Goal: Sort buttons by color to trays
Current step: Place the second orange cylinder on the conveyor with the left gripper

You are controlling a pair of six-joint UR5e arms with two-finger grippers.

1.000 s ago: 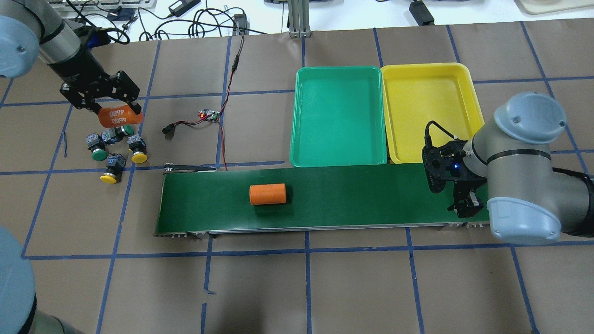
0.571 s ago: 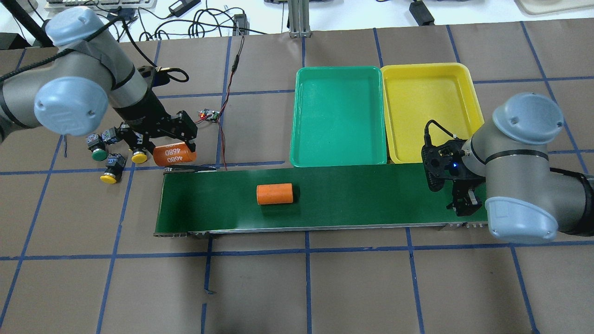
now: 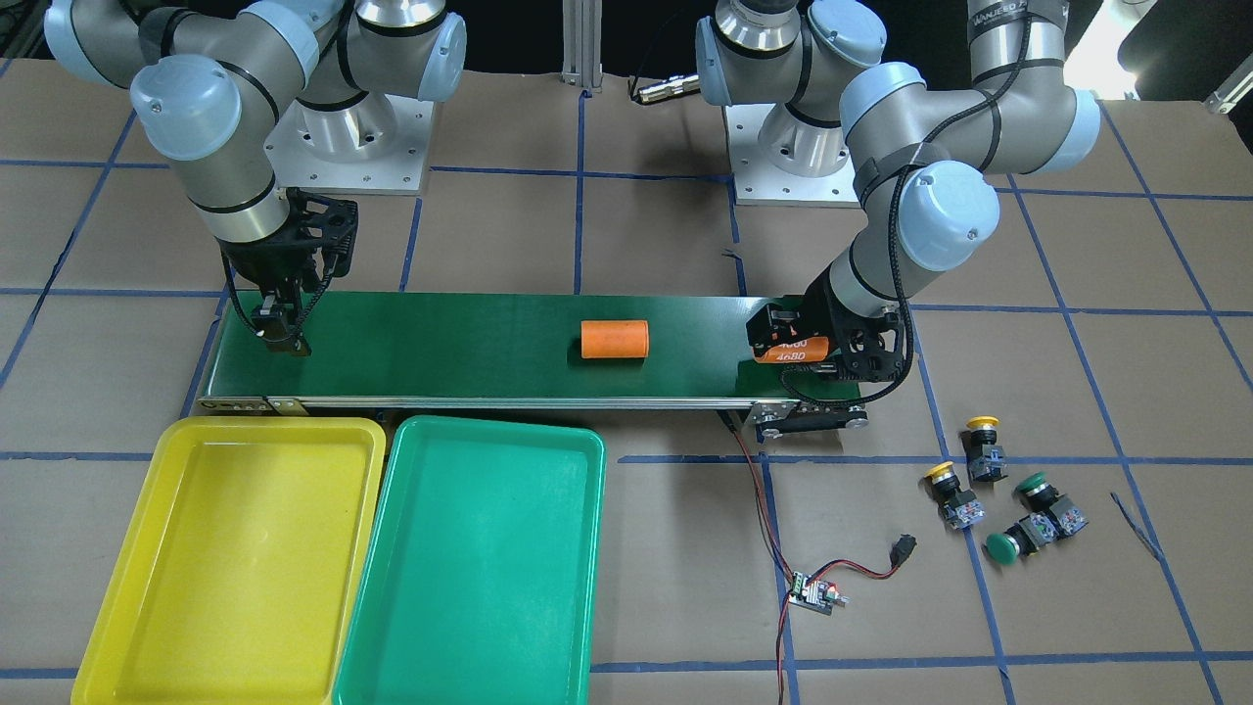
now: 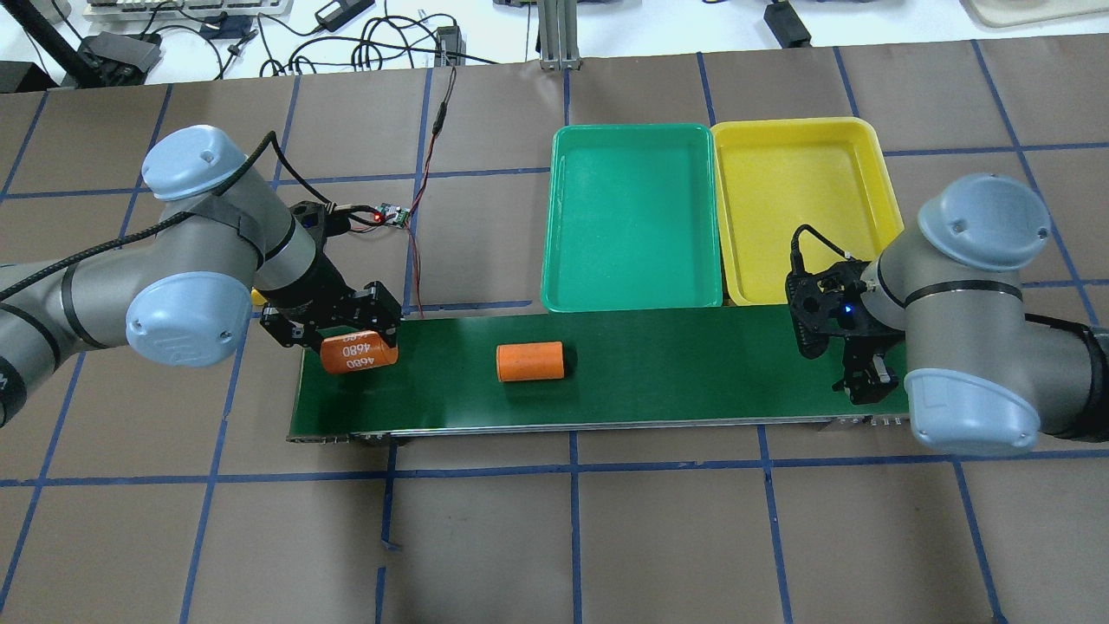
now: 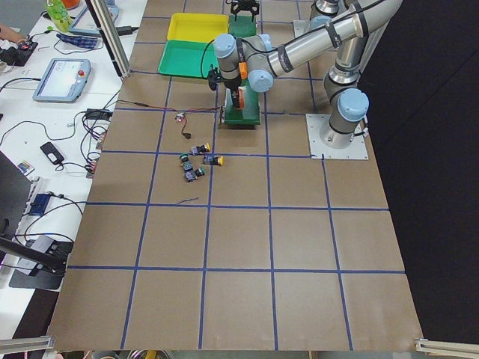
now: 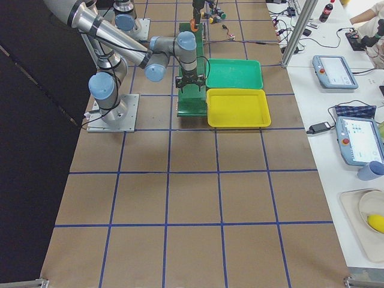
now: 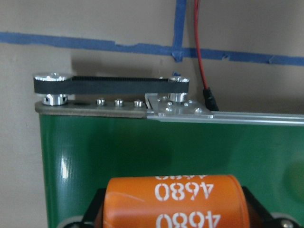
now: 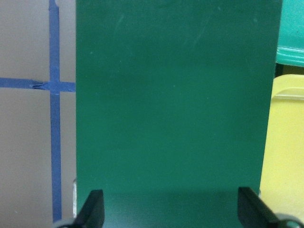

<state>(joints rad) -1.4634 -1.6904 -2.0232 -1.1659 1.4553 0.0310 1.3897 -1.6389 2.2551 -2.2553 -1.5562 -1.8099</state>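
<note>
Buttons, two yellow (image 3: 985,448) and two green (image 3: 1044,511), lie in a loose cluster on the table past the belt's (image 4: 676,373) left end, well apart from the trays. The yellow tray (image 3: 235,558) and green tray (image 3: 480,568) sit side by side, touching, along the belt's far edge from the robot, toward its right end. The left gripper (image 3: 811,349) pinches an orange cylinder (image 4: 358,354) marked 4680 over the belt's left end. A second cylinder (image 4: 529,362) lies mid-belt. The right gripper (image 3: 280,335) hangs over the belt's right end, jaws spread around nothing.
</note>
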